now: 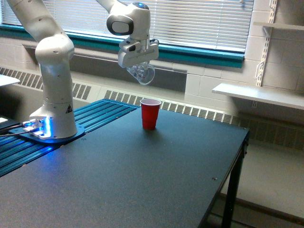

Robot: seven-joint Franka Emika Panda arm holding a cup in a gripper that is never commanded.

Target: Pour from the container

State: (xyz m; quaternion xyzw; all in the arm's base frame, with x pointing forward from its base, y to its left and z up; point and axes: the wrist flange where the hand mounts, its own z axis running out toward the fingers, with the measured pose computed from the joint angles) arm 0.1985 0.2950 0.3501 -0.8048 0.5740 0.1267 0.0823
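The white Panda arm (56, 71) rises from its base at the exterior view's left and reaches over the dark table (142, 180), its gripper (138, 64) pinching the clear mug (142, 73) from the side. The mug hangs in the air, tilted steeply with its mouth facing down and toward the exterior view's right, well above the table and clear of everything on it. Whether it holds anything cannot be told through the see-through wall. Below it and slightly to the exterior view's right, a red plastic cup (150, 114) stands upright on the table near the far edge, open end up, apart from the mug. A blue light glows at the arm's base (40, 127), which sits on a blue ribbed panel (99, 114). Behind, closed window blinds (199, 21) hang above a teal sill (199, 53), and a white shelf (259, 95) is mounted on the wall at the exterior view's right.
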